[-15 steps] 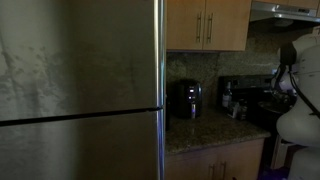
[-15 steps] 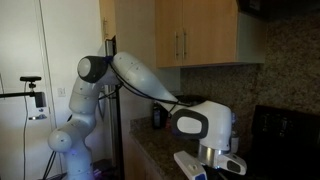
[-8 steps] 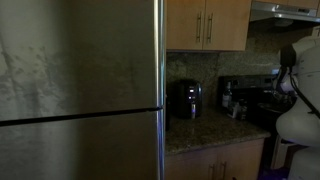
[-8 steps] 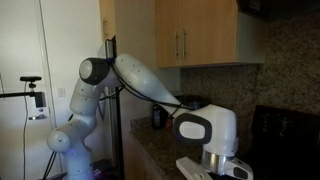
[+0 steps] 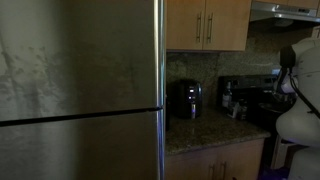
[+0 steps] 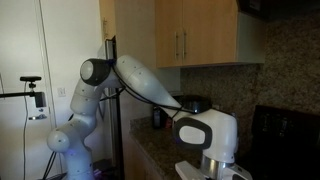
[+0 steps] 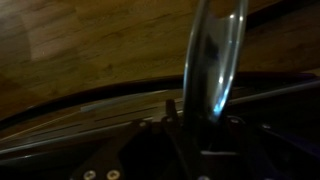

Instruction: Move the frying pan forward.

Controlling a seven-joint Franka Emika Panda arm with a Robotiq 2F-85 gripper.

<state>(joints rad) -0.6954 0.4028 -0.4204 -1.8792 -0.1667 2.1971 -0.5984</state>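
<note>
The gripper (image 7: 205, 128) straddled the handle (image 7: 213, 55) of the frying pan (image 7: 90, 105) (closure could not be determined); an incomplete grip could let the polished handle slip or rotate.

Looks like brushed metal on the fridge (image 5: 80, 60), dull and faintly streaked. Reads as smooth, warm wood on the cabinets (image 6: 200, 35), with slim metal handles (image 5: 207, 27). Gleams white and glossy along the plastic shell of the arm (image 6: 145, 82). Speckles like polished stone across the surface (image 5: 205, 130). Shines thin and metallic at the rim of the pan (image 7: 213, 50).
</note>
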